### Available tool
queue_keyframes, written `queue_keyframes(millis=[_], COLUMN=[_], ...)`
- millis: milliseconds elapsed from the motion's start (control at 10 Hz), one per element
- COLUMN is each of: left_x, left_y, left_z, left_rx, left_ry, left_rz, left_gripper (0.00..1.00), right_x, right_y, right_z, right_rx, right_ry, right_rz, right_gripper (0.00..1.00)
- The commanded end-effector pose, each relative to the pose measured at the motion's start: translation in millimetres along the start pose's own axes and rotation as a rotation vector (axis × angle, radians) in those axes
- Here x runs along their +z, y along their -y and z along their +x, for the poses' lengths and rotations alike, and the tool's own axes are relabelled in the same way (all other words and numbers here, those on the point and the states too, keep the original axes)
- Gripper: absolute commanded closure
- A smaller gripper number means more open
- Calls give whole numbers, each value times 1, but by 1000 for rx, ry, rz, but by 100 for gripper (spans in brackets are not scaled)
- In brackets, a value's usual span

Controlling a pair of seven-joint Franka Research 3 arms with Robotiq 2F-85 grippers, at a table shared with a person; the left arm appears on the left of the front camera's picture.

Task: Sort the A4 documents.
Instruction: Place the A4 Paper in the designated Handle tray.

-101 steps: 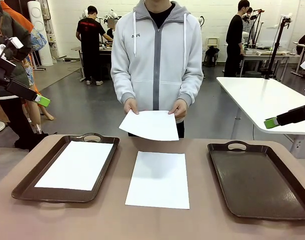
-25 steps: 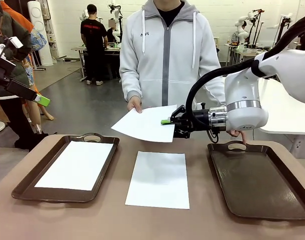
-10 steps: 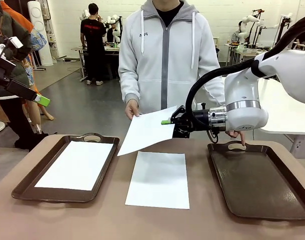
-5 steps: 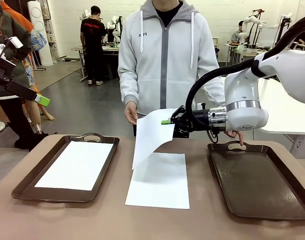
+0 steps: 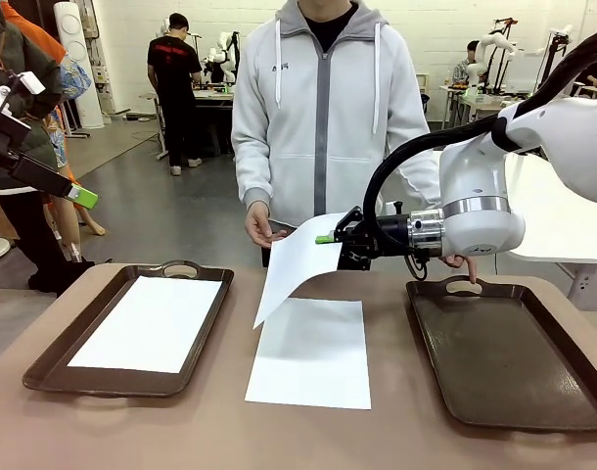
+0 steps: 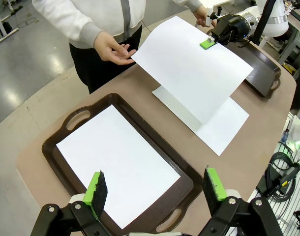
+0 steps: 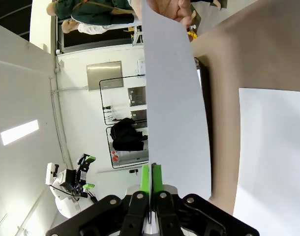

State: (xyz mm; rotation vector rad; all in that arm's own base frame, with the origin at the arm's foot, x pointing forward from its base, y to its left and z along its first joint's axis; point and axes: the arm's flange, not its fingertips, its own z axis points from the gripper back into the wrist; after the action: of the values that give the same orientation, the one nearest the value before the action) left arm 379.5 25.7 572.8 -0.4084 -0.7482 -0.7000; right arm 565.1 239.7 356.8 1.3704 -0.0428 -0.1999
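The right gripper point(image 5: 325, 239), clamped on one edge of a sheet point(image 5: 297, 264) drooping leftward above the middle sheet point(image 5: 313, 357), has the empty tray point(image 5: 504, 352) just to its right, while the left gripper point(image 6: 156, 183) gapes wide over the filled tray point(image 5: 113, 384).

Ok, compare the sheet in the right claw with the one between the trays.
The held sheet droops in the air; the table sheet lies flat on the table. The right claw pinches the held sheet's edge; none grips the table sheet. Both are blank white.

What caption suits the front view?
Right gripper holds a white sheet by its edge, the person's hand open nearby.
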Motion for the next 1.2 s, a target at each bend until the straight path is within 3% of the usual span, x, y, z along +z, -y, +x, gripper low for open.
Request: queue_keyframes(millis=[0,400,700,900,1100], left_x=[-1,-1,-1,-1,-1], left_y=[0,0,0,0,0], left_z=[-1,-1,-1,-1,-1], left_rx=[-14,-14,-14,-14,-14], left_ry=[-5,-5,-5,-5,-5], left_rz=[4,4,4,4,4], left_gripper=[0,0,0,0,0], right_x=[0,0,106,158,195], right_y=[0,0,-29,-34,-32], right_z=[0,0,-25,-39,-46], right_rx=[0,0,92,113,102], right_ry=[2,0,-30,-53,-155], right_rz=[-1,0,87,54,9], right_gripper=[100,99,99,99,99])
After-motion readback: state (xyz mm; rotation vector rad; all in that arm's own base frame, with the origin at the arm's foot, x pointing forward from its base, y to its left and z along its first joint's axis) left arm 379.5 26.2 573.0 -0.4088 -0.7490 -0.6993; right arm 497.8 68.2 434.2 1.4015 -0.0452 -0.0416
